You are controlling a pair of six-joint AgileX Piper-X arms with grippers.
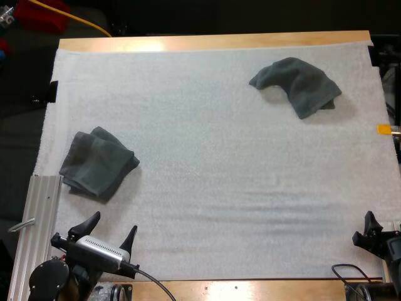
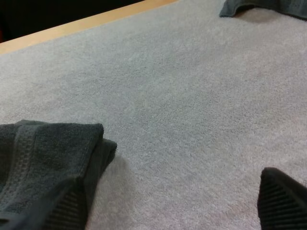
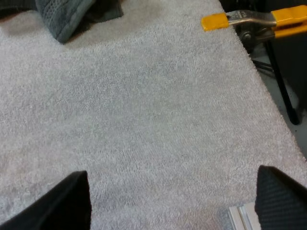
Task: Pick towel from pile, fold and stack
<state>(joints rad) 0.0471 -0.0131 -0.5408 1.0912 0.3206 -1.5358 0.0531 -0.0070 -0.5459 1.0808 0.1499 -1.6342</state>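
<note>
High view: the folded towel (image 1: 99,163) lies at the left of the frame on the mat (image 1: 219,188), near the mat's left edge. The crumpled towel (image 1: 297,84) lies at the upper right, well apart from it. The left gripper (image 1: 114,223) sits at the lower left, just below the folded towel, with its fingers spread and holding nothing. The right gripper (image 3: 172,179) sits at the lower right; the right wrist view shows its fingers apart over bare mat, empty. Status, as judged: one towel is folded and placed; one is not yet picked. Remaining: grasp the crumpled towel, fold it, and set it on the folded one.
</note>
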